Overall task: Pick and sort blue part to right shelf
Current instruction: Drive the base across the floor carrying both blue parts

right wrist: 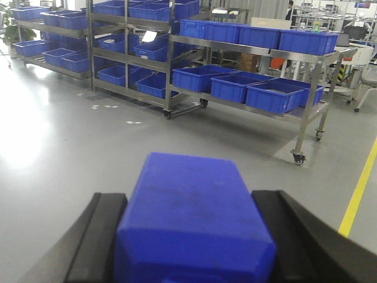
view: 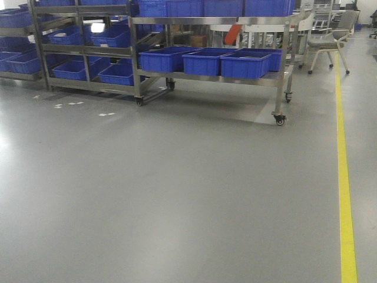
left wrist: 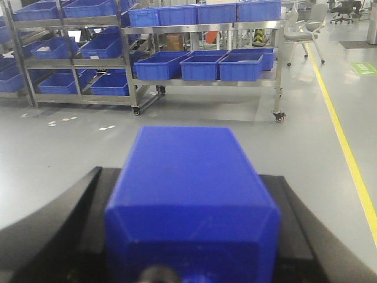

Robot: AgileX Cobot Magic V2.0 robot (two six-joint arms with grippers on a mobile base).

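While robot faced grey floor [view: 177, 194], right shelf [view: 206, 20] stood well ahead on casters, blue bins [view: 244, 63] on lower tier. Yellow line [view: 344, 194] ran right of shelf, chair [view: 330, 44] behind its right end, more racks [view: 82, 50] to its left. Only wrist views showed grippers: left gripper [left wrist: 184, 174] pinched blue part [left wrist: 191, 200], well short of shelf; right gripper [right wrist: 188, 197] pinched second blue part [right wrist: 194, 227] likewise. Green floor sign [left wrist: 363, 68] appeared in left wrist view only.

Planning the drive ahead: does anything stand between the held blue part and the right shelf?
Nothing visible does: open grey floor runs from the blue part to the right shelf. The chair stands off to its right.
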